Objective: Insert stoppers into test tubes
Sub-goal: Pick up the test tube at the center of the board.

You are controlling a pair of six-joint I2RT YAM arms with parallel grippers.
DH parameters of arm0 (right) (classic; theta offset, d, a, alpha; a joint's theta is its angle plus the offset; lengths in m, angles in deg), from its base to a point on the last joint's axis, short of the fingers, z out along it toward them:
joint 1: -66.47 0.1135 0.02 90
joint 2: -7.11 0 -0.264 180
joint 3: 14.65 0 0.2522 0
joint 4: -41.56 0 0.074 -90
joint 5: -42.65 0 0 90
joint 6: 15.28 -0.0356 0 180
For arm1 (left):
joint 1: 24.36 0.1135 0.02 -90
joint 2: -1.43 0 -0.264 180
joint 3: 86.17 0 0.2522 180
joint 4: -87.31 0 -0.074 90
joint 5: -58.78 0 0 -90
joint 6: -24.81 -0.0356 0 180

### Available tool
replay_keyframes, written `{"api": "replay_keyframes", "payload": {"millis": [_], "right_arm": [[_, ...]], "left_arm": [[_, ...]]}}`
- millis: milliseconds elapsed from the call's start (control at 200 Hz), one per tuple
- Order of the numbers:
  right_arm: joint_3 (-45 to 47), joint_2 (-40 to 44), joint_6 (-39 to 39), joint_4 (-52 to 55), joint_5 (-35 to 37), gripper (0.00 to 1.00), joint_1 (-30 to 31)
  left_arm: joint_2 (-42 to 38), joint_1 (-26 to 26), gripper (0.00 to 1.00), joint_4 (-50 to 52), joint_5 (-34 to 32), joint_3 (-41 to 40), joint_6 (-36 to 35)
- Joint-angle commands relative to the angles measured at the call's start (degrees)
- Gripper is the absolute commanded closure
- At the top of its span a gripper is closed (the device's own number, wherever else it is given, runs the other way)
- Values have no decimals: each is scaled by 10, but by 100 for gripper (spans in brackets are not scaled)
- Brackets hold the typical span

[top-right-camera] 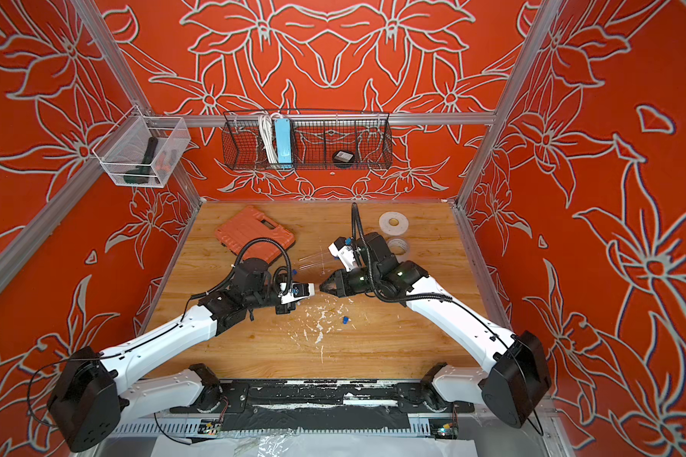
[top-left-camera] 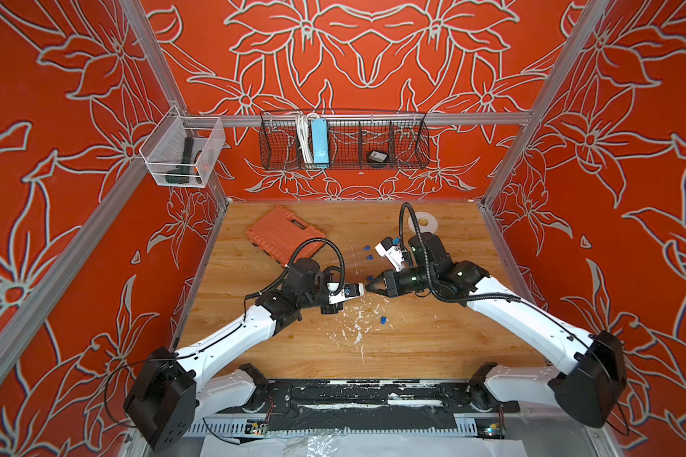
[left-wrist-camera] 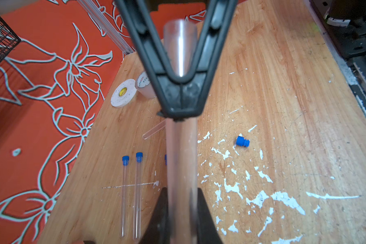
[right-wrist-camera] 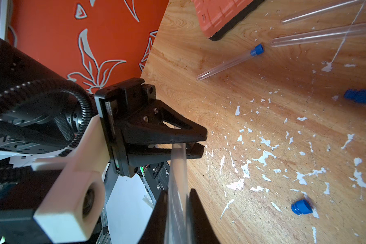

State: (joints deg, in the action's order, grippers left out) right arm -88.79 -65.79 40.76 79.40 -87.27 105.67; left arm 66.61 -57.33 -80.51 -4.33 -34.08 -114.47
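A blue stopper point(top-left-camera: 382, 319) was seen on the table point(top-left-camera: 432, 348), at 5 o'clock from the grippers. One clear test tube point(left-wrist-camera: 181, 158) was pinched by the left gripper point(right-wrist-camera: 199, 143) and the right gripper point(left-wrist-camera: 180, 113). Capped tubes point(left-wrist-camera: 137, 190) were laid at 12 o'clock, farther back.

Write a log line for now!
left gripper: shut on test tube | right gripper: shut on it | loose stopper: on table

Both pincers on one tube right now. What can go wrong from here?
1. The left pincer and right pincer both clamp the same clear tube; any mismatched arm motion may bend or crack it.
2. Neither is free for the loose stopper; whichever lets go, the tube may tilt or slip in the remaining grip.
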Motion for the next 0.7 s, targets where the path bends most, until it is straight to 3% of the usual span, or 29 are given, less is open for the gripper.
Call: {"api": "replay_keyframes", "payload": {"millis": [0, 130, 210, 350, 570, 696], "right_arm": [[-19, 0, 10, 2, 6, 81, -4], [-36, 11, 42, 30, 13, 65, -20], [-51, 29, 81, 67, 44, 61, -34], [-62, 68, 163, 116, 132, 58, -47], [-62, 82, 278, 140, 258, 58, -64], [-65, 74, 279, 87, 220, 59, -115]], "left_arm": [[-13, -3, 98, -5, 26, -1, 0], [-22, -3, 100, 2, -1, 12, 18], [-29, -3, 100, 12, -58, 28, 81], [-40, -1, 100, 60, -121, 47, 108], [-56, 16, 100, 20, -174, 0, 138], [-53, 19, 100, 10, -174, -10, 128]]}}
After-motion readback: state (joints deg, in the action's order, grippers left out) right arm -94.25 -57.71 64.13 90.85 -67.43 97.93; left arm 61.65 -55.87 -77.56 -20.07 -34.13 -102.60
